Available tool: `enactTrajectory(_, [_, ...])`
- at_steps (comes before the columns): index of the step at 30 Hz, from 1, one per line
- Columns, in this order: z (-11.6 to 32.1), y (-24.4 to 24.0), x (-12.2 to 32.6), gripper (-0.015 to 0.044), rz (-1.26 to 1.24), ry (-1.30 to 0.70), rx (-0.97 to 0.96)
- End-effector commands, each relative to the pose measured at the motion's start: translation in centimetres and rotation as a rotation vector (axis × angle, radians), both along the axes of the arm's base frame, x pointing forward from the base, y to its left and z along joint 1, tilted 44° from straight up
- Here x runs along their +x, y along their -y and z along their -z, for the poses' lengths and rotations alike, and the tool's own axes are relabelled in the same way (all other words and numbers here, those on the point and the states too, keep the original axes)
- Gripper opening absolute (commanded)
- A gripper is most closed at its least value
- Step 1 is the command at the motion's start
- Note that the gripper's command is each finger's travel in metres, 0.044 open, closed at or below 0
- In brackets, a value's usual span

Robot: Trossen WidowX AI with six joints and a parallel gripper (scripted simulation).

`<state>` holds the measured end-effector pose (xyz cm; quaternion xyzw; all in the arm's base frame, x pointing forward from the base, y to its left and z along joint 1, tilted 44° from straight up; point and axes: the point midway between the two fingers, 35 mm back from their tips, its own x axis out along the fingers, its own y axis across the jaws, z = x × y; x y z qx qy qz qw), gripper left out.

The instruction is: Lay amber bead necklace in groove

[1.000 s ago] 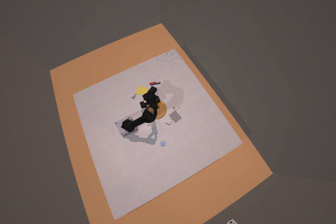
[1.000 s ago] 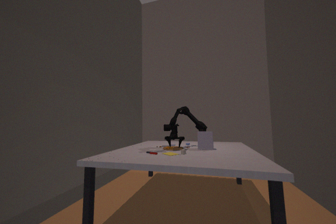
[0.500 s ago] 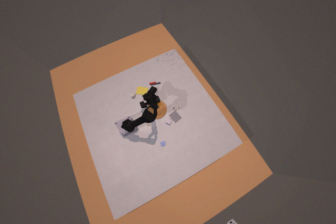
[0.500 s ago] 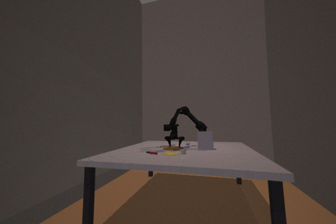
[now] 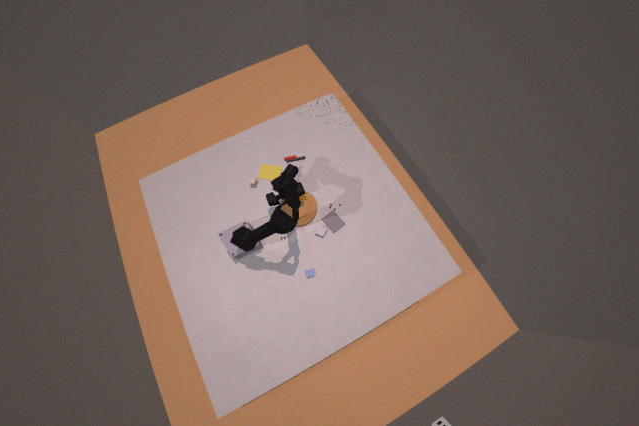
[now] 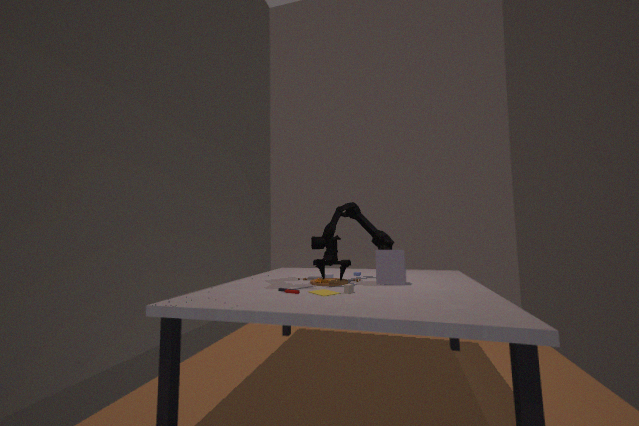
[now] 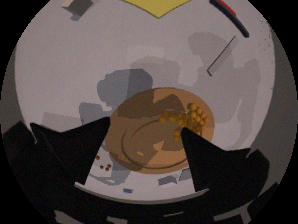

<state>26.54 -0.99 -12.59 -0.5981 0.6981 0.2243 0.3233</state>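
Note:
The round orange-brown bead board [image 5: 310, 215] [image 6: 345, 284] [image 7: 117, 145] lies flat with a ring groove. The amber bead necklace [image 5: 302, 197] [image 7: 194, 116] lies bunched on the board's right part in the wrist view, with a short row of beads reaching left. Part of the bunch lies outside the groove; beads near the right fingertip are partly hidden. My gripper [image 6: 332, 278] [image 7: 147, 126] is open and empty, pointing down just above the board. Its right fingertip is beside the bunch in the wrist view, its left near the board's edge. In the top view the arm hides part of the board.
A yellow square [image 5: 270, 172] [image 7: 159, 7], a cream block [image 5: 253, 182] [image 6: 349, 289] and a red-and-black marker [image 5: 294, 158] [image 6: 289, 291] lie beyond the board. A grey square [image 5: 333, 221], a white block [image 5: 321, 230], a blue block [image 5: 309, 273] and small brown beads [image 7: 104, 166] lie around it.

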Motion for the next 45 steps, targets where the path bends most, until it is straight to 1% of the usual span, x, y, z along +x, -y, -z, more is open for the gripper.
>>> enactTrajectory(1, [0.0, -0.1, 0.0, 0.044, 0.005, 0.001, 0.003])
enactTrajectory(11, [0.0, -0.1, 0.0, 0.044, 0.005, 0.001, 0.003])
enactTrajectory(12, [0.0, -0.1, 0.1, 0.0414, 0.01, 0.005, 0.003])
enactTrajectory(13, [0.0, -0.2, 0.5, 0.0387, 0.024, 0.019, 0.001])
enactTrajectory(14, [-0.1, -0.4, 1.1, 0.038, 0.048, 0.042, -0.001])
enactTrajectory(22, [-0.9, -1.8, 7.0, 0.038, 0.283, 0.27, -0.025])
enactTrajectory(24, [-1.2, -2.0, 7.9, 0.038, 0.321, 0.306, -0.029])
enactTrajectory(31, [-1.2, -2.1, 8.0, 0.038, 0.325, 0.311, -0.029])
enactTrajectory(36, [0.0, -0.9, 7.9, 0.038, 0.325, 0.311, -0.03])
enactTrajectory(38, [-0.6, -1.7, 8.0, 0.038, 0.322, 0.314, -0.023])
enactTrajectory(45, [-0.1, -1.2, 8.0, 0.038, 0.323, 0.314, -0.024])
